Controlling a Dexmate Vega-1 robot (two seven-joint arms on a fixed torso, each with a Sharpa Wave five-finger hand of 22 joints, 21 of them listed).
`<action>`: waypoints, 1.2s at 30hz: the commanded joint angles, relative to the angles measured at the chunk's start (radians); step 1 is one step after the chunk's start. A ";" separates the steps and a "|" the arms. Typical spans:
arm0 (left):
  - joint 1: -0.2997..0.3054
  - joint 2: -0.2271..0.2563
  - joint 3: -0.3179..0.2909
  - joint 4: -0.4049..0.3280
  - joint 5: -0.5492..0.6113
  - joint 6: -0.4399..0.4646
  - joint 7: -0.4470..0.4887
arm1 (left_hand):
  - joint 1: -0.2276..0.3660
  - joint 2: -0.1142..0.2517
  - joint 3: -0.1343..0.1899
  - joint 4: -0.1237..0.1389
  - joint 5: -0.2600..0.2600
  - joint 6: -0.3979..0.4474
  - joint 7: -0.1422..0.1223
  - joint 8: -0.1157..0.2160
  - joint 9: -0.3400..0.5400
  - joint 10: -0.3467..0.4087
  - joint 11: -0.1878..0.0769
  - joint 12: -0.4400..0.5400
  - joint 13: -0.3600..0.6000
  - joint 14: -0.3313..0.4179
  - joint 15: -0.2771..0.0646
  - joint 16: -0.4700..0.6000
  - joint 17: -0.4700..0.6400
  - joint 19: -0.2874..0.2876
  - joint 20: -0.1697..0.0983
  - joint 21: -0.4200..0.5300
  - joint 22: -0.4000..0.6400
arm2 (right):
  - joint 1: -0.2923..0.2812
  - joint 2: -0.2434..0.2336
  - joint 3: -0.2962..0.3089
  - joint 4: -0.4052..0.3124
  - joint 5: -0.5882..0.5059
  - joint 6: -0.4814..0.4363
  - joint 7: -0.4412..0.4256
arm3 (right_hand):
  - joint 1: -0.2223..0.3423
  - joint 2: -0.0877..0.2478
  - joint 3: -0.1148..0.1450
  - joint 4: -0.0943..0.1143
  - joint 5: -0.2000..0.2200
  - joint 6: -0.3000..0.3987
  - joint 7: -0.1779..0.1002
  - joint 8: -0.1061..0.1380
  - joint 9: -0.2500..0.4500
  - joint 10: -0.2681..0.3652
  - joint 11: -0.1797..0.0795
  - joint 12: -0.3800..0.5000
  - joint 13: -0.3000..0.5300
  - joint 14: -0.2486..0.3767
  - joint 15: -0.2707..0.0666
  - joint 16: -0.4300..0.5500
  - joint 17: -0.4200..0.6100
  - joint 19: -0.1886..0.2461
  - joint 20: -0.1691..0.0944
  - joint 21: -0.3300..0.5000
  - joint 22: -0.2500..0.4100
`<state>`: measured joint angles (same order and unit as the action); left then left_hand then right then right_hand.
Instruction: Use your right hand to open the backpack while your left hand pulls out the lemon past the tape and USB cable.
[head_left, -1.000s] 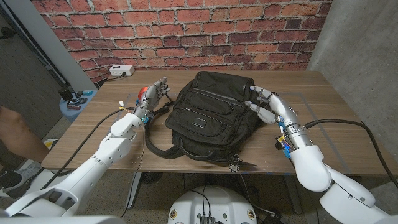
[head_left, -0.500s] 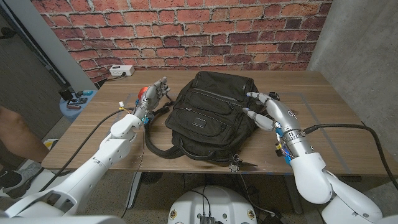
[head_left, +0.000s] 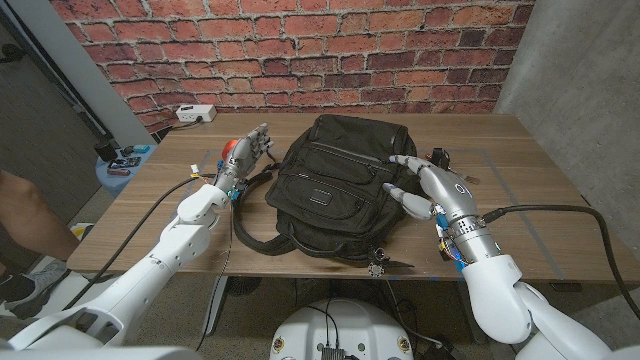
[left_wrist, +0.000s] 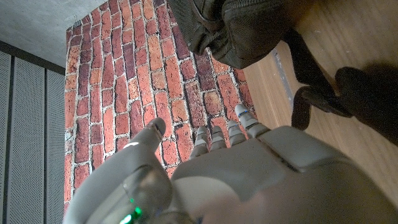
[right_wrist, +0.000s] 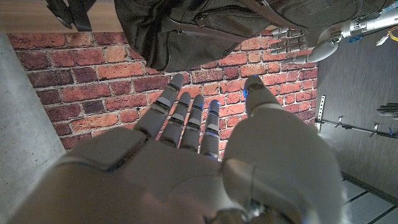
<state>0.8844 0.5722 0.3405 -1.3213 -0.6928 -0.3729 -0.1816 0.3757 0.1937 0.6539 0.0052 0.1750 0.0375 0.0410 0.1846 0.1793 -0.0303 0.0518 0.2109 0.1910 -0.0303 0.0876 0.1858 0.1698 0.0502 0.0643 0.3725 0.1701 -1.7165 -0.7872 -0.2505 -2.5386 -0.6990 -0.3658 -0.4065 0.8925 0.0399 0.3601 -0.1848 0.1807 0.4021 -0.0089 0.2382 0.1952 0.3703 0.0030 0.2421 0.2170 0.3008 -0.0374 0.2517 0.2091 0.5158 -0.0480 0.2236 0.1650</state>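
Backpack (head_left: 335, 190) lies on the wooden table (head_left: 540, 190), black, closed as far as the head view shows, straps trailing toward the near edge. Right hand (head_left: 425, 185) sits at the backpack's right side, fingers spread over the fabric, gripping nothing (contact unclear). Left hand (head_left: 245, 155) stands just beside the backpack's left side, fingers extended and empty. Lemon, tape and cable cannot be made out.

Black backpack (head_left: 335, 185) lies closed on the table

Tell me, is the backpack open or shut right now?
Shut: the backpack lies flat, no opening or contents visible in the head view.
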 joint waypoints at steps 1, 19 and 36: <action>-0.013 -0.003 0.003 0.013 0.009 -0.014 -0.010 | 0.024 0.011 0.024 -0.012 0.018 0.009 0.001 0.002 0.001 0.007 0.009 0.002 0.001 0.003 0.006 0.000 0.003 0.004 0.008 -0.005 0.003 | -0.014 -0.014 -0.059 -0.032 -0.147 -0.068 0.028 | 0.025 -0.009 -0.004 -0.001 -0.002 0.015 0.001 0.004 0.003 0.016 0.002 0.003 0.001 0.020 -0.035 0.005 -0.002 0.015 0.006 0.000 0.004; -0.035 -0.014 0.011 0.056 0.018 -0.040 -0.035 | 0.040 0.000 0.034 -0.026 0.024 0.011 -0.001 0.001 0.001 0.006 0.007 0.000 0.001 0.004 0.004 -0.001 0.002 0.008 0.004 -0.013 0.003 | -0.032 -0.008 -0.101 -0.011 -0.239 -0.063 0.004 | 0.074 -0.057 -0.020 0.007 0.008 0.078 -0.013 0.014 0.004 0.080 -0.014 0.021 0.010 0.081 -0.060 0.021 -0.003 0.067 -0.003 -0.001 0.005; -0.132 -0.059 0.035 0.188 0.016 -0.077 -0.127 | 0.043 -0.002 0.033 -0.029 0.024 0.010 -0.001 0.001 0.001 0.005 0.006 -0.001 0.001 0.003 0.004 -0.001 0.002 0.009 0.005 -0.019 0.003 | 0.002 0.035 -0.217 0.017 -0.427 -0.126 0.047 | 0.108 -0.068 -0.017 0.008 0.014 0.079 -0.024 0.007 0.005 0.080 -0.026 0.020 0.017 0.087 -0.077 0.021 0.002 0.077 -0.012 -0.006 0.005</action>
<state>0.8123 0.5411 0.3596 -1.2116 -0.6772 -0.4299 -0.2568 0.4065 0.1906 0.6841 -0.0164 0.1926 0.0375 0.0410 0.1846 0.1795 -0.0250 0.0572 0.2108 0.1910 -0.0304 0.0875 0.1858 0.1697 0.0501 0.0643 0.3548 0.1701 -1.7370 -0.7820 -0.3964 -2.5415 -0.9952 -0.4460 -0.3882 0.9885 -0.0298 0.3419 -0.1833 0.1855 0.4754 -0.0285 0.2479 0.1980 0.4442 -0.0184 0.2593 0.2304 0.3749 -0.0457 0.2666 0.2072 0.5801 -0.0554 0.2175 0.1650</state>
